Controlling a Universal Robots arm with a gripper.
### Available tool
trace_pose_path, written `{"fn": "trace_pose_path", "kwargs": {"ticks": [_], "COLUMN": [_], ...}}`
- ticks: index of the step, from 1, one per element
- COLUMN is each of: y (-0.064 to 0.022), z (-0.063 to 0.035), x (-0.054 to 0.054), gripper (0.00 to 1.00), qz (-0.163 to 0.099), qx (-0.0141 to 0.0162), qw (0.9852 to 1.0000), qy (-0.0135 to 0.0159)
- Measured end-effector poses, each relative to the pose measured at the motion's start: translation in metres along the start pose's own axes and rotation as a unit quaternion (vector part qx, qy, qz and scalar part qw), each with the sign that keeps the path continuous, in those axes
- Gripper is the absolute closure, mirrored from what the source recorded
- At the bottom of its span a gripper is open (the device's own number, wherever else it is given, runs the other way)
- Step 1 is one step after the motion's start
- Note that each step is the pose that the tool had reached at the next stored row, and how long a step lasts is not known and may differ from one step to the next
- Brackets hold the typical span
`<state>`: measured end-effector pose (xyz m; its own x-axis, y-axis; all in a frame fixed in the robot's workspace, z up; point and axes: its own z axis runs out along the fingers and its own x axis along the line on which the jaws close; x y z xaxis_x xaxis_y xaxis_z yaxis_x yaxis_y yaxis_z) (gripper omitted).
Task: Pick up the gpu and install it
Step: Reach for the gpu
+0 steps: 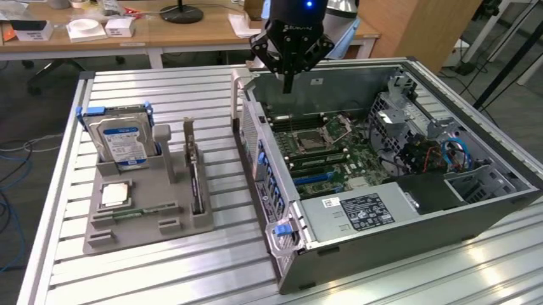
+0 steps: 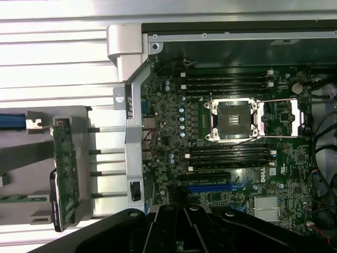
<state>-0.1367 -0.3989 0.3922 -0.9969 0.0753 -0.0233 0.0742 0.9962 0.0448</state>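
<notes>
Reading across the exterior view from its left: a slatted metal table carries a grey holder. At the holder's far left corner a hard drive with a blue-white label stands upright. Nearer the camera a square processor chip lies flat, and just below it sits what appears to be a narrow memory stick, though it is too small to be sure. On the holder's right side the gpu stands on its long edge in a slot, untouched and well apart from the arm. In the wrist view the gpu is a thin green card seen edge-on. Just beside the holder, to the right, an open computer case lies on its side. Its motherboard is exposed, with an open processor socket near the middle. The gripper hangs over the case's far left corner, fingers pressed together with nothing between them. In the wrist view the gripper is above the motherboard's edge.
</notes>
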Motion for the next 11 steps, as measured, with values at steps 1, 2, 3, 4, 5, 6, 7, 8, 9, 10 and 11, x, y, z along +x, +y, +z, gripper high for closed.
{"fn": "trace_pose_path", "kwargs": {"ticks": [1, 2, 3, 4, 5, 6, 7, 8, 9, 10, 11], "y": [0.0000, -0.0001, -0.0001, -0.0002, -0.0002, -0.0002, -0.0003, -0.0003, -0.0003, -0.0004, -0.0004], "z": [0.0000, 0.0001, 0.0001, 0.0002, 0.0002, 0.0002, 0.0003, 0.0003, 0.0004, 0.0004, 0.0004], "x": [0.0004, 0.0009, 0.0014, 0.0019, 0.0023, 0.0028, 0.0032, 0.0037, 0.0042, 0.0046, 0.0051], "gripper": [0.89, 0.89, 0.89, 0.89, 0.89, 0.89, 0.89, 0.89, 0.89, 0.89, 0.89], "qz": [0.000, 0.000, 0.000, 0.000, 0.000, 0.000, 0.000, 0.000, 0.000, 0.000, 0.000], "qx": [0.0000, 0.0000, 0.0000, 0.0000, 0.0000, 0.0000, -0.0001, -0.0001, 0.0000, 0.0000, 0.0000], "qw": [1.0000, 1.0000, 1.0000, 1.0000, 1.0000, 1.0000, 1.0000, 1.0000, 1.0000, 1.0000, 1.0000], "qy": [0.0000, 0.0000, 0.0000, 0.0000, 0.0000, 0.0000, 0.0000, 0.0000, 0.0000, 0.0000, 0.0000]}}
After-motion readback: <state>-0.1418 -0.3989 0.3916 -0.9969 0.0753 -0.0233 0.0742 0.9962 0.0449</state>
